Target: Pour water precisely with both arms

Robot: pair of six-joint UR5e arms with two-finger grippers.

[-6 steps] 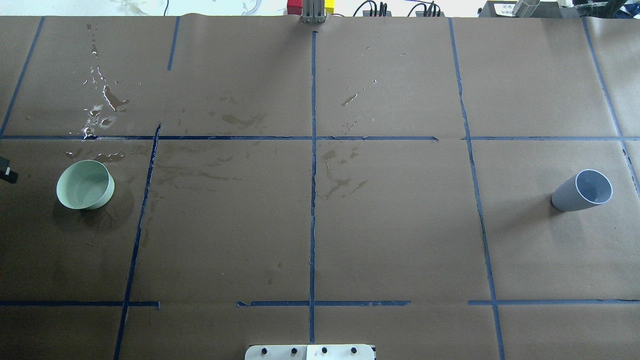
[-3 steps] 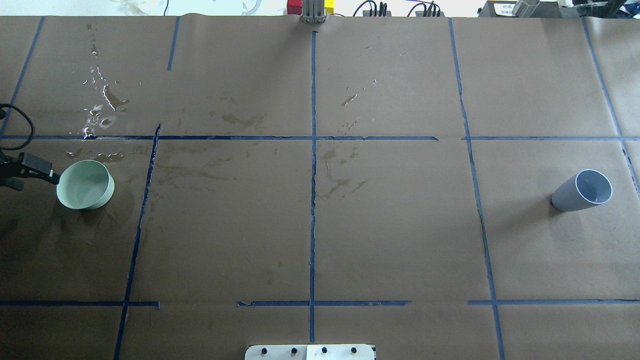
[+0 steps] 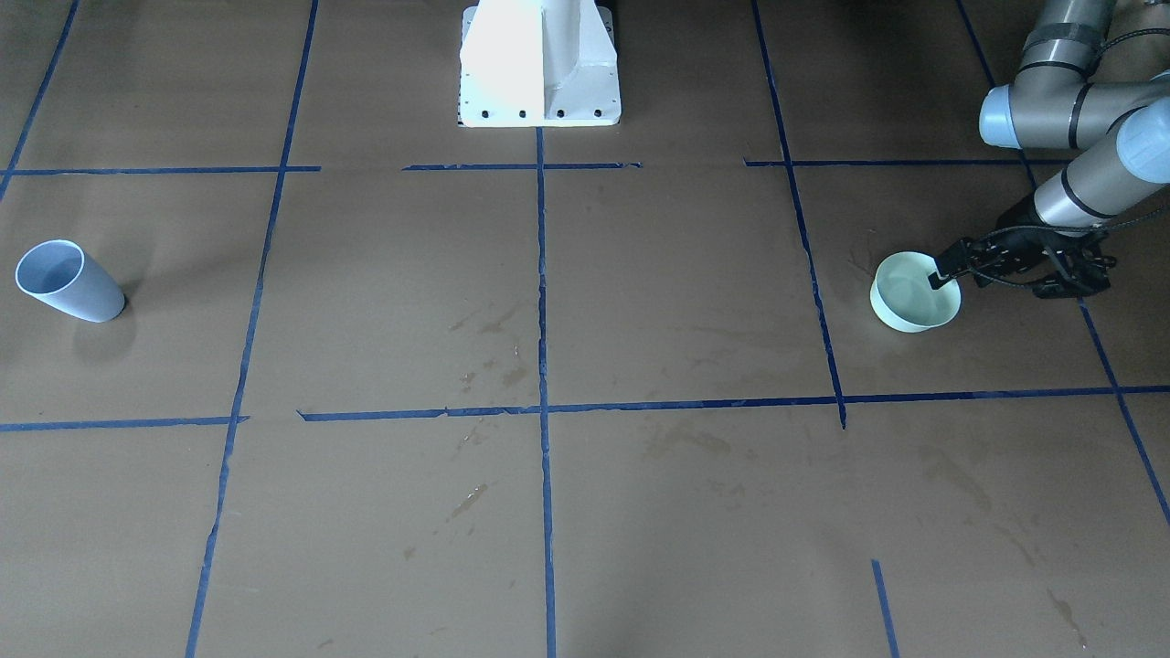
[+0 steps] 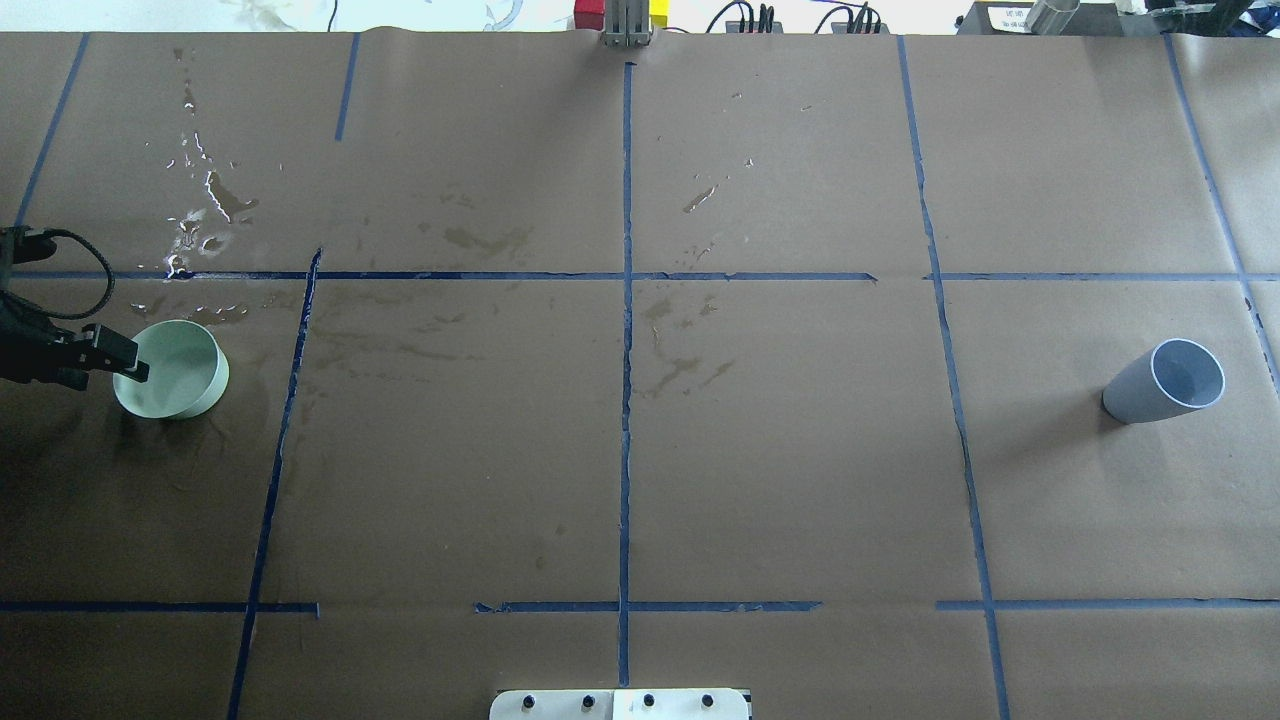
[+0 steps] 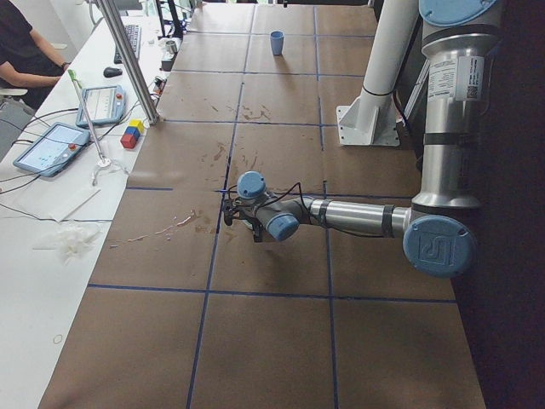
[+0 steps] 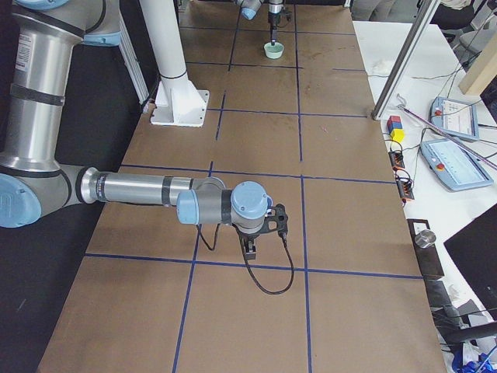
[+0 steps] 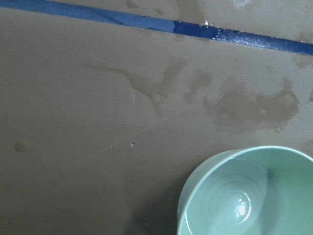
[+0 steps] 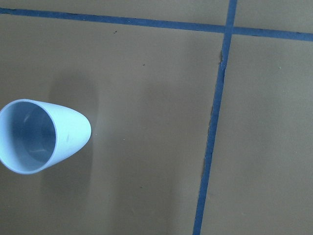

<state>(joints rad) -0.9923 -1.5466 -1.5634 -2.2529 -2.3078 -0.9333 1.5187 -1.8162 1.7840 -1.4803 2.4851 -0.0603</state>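
Left gripper [image 4: 128,362] at overhead view's left edge, tips at rim of pale green round plastic bowl [image 4: 212,388]; spread wide. Right gripper [image 6: 250,247] shows only in the side view, open. Grey-blue tapered plastic cup [image 4: 1135,400] stands at right edge.

Overhead faces front camera; both share green bowl [image 4: 215,390].

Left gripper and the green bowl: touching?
Cannot tell. Overhead and front views show the left gripper overlapping the rim of the green bowl; neither shows a gap or contact.
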